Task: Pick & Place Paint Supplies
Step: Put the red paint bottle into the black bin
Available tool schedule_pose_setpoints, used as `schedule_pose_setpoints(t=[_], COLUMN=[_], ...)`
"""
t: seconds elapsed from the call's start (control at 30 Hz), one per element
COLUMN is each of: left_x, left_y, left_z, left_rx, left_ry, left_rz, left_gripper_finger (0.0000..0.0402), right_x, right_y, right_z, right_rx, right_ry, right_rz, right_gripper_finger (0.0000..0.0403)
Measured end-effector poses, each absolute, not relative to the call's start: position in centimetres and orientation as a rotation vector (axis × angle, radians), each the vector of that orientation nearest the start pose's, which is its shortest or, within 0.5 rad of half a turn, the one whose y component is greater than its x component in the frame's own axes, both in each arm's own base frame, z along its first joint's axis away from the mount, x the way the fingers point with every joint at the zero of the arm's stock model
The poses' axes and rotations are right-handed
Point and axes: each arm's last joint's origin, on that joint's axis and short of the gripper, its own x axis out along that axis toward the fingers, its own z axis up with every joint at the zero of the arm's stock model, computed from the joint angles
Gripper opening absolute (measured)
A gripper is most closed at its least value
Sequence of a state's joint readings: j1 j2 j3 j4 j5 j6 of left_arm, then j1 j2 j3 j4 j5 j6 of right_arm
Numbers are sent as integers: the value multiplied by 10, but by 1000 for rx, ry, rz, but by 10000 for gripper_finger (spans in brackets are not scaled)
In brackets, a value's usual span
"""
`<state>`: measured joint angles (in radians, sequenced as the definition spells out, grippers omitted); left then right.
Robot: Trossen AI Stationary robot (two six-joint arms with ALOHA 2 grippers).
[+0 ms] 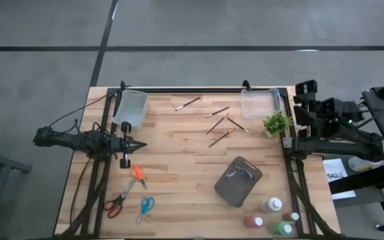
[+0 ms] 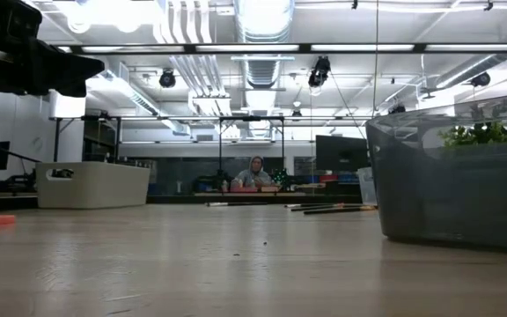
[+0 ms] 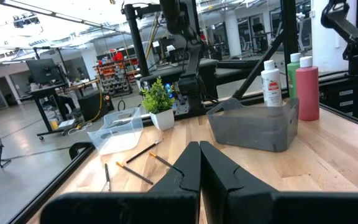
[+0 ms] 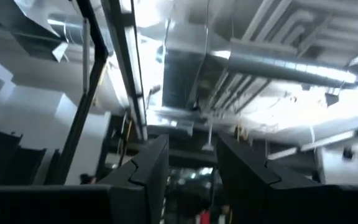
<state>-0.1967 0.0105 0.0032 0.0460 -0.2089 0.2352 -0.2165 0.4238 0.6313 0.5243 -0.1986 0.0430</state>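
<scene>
Wooden table [image 1: 179, 167], with nothing of the task done yet as far as can be judged. Four paint bottles standing in a cluster at one corner beside the dark grey bin [image 1: 238, 181]: white [image 1: 272, 204], red [image 1: 255, 221], green [image 1: 282, 229] and dark red [image 1: 289, 217], none inside any container. In the left wrist view, white bottle [image 3: 270, 82] and red bottle [image 3: 307, 86] showing just behind the grey bin [image 3: 253, 124], caps on, upright. Thin dark paintbrushes lying loose on the boards between the two clear trays: one [image 1: 187, 103] apart from the rest, the others [image 1: 223, 127] crossing one another near the potted plant [image 1: 277, 123]. Clear tray [image 1: 131, 109] and clear tray [image 1: 259, 101] both apparently holding nothing; grey bin likewise, though hard to be sure of from above. Scissors [image 1: 127, 190] and a second pair [image 1: 145, 207] lying near the front edge, no part of the job.

Left gripper [image 1: 139, 145] hanging above the table near the left tray, fingers pressed together on nothing. Right gripper [image 4: 191, 165] moving above the table's right edge and pointed up at the ceiling, jaws a narrow way apart, holding nothing.

Left to do, by all appearances: everything, bottles and brushes alike.
</scene>
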Motion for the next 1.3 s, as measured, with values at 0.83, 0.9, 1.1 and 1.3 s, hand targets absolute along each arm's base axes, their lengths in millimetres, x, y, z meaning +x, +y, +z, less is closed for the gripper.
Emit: schedule_pose_setpoints(t=[0.83,0.9,1.1,1.3], left_x=[97,97,97,97], left_y=[-13,-13,-13,-13], left_z=[168,168,168,168], left_rx=[227,227,227,227], left_ry=[-36,-37,-36,-37], left_rz=[16,17,16,16], left_gripper_finger=[0,0,0,0], right_x=[110,113,114,117], right_y=[-18,-18,-19,-19], right_z=[428,428,421,413], right_rx=[176,145,125,149], right_ry=[148,105,71,99], right_rz=[-15,-11,-10,-14], right_gripper_finger=[131,131,131,131])
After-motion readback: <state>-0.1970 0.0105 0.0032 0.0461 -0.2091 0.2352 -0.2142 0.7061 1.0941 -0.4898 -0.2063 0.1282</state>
